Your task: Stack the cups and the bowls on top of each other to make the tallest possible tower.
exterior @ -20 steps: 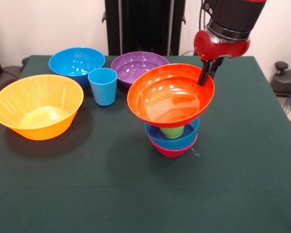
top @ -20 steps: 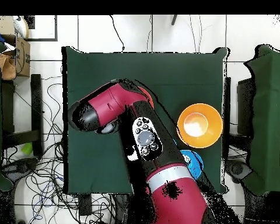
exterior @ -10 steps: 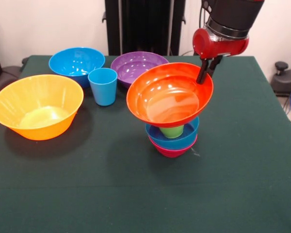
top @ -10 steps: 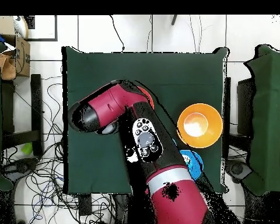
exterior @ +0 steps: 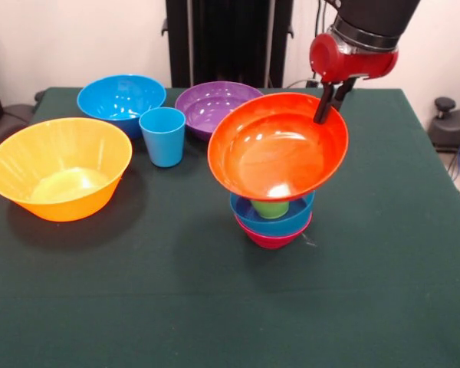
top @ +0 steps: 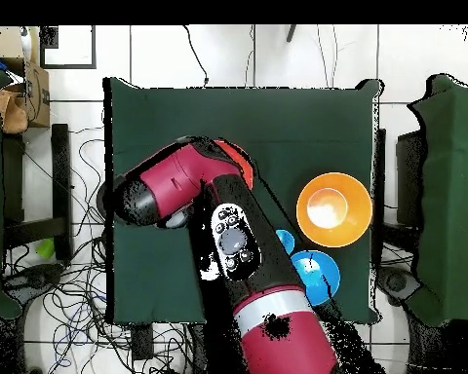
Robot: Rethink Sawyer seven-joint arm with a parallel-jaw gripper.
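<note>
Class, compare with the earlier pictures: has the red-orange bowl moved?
Yes. The red-orange bowl has tilted more toward the camera, still above the green cup in the stack below.

Front view: red-orange bowl (exterior: 277, 146) covers most of the green cup (exterior: 271, 207) and the rear rims of the small blue bowl (exterior: 272, 217) and magenta bowl (exterior: 271, 237); gripper (exterior: 327, 106) tips sit at its far rim, but finger spacing isn't resolvable, and the arm (exterior: 360, 34) is cut by the top edge. Overhead: the arm (top: 214, 224) hides the tower and the purple bowl entirely, leaving only a red-orange sliver (top: 230, 152). It also clips the light blue cup (top: 285, 241) and large blue bowl (top: 316, 274).
</note>
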